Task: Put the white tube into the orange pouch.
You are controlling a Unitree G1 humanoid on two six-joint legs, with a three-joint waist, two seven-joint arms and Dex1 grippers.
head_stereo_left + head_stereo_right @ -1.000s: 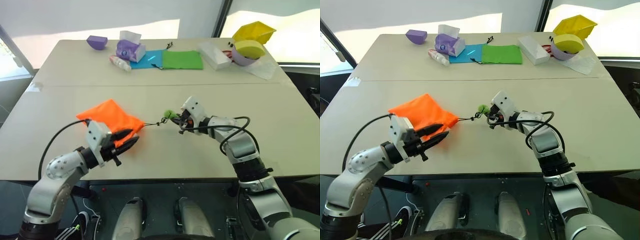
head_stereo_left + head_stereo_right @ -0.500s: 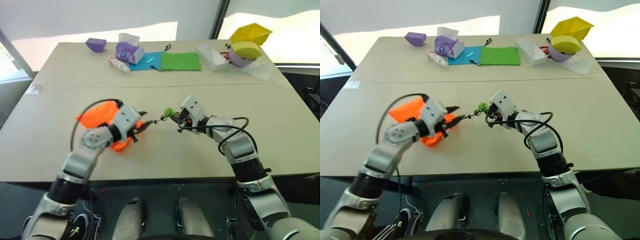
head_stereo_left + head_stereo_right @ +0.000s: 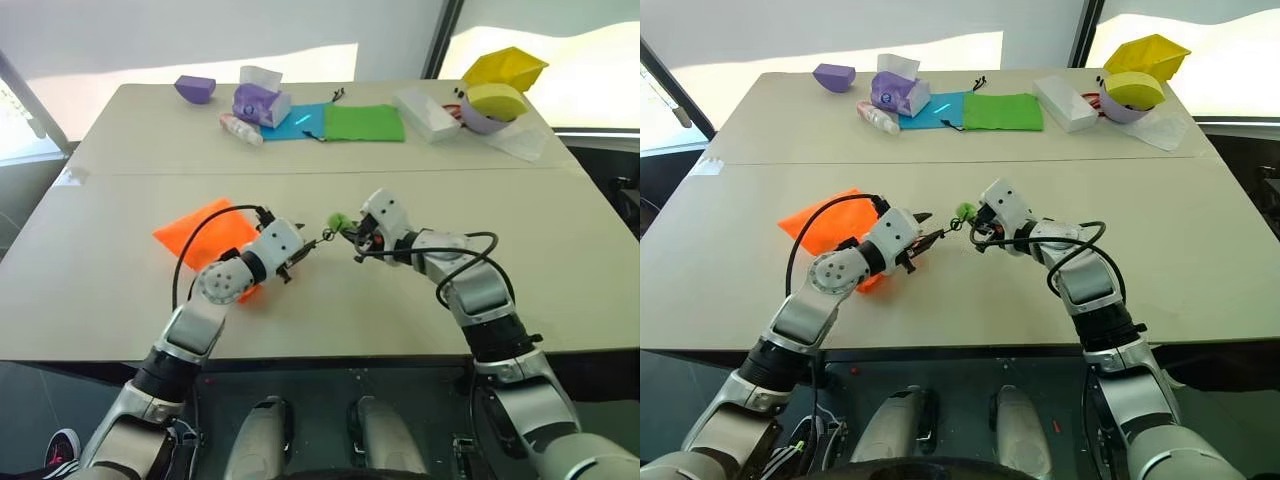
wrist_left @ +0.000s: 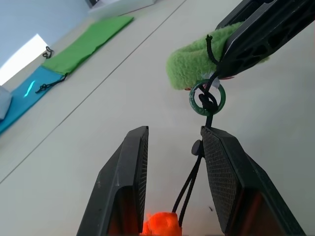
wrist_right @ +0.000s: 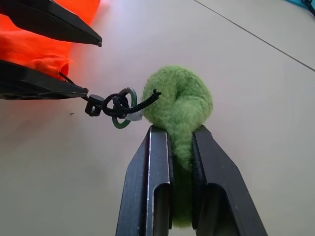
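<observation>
The orange pouch (image 3: 198, 232) lay flat on the left half of the bench (image 3: 400, 300), near the front edge, with its gathered mouth turned toward the middle. The cloth hid what was in it, but the white tube was not inside.

Just right of the mouth sat the left claw (image 4: 172, 162). It was released, its two fingers (image 4: 125, 182) standing apart with the thin black cord (image 4: 189, 191) running up between them, close to one finger but not pinched. A bit of orange fabric showed low between the fingers.

The cord ran right to a small dark ring (image 4: 207, 98) knotted onto the lime-green fuzzy ring (image 5: 179, 98). The right claw (image 5: 181, 130) was clenched on that fuzzy ring, squeezing it flat between the pads.

Along the far edge, well apart from all this, lay the white tube (image 3: 240, 128), the blue pouch (image 3: 300, 118) and the green pouch (image 3: 364, 120), the two pouches side by side.

Handling (my guess): the pouch looked light, limp and thin, so it would probably slide or bunch if tugged by one end. The cord was thin and likely to slip through hard pads. The fuzzy ring gave the better hold. The mouth hem looked like the spot to pinch on the pouch itself.
</observation>
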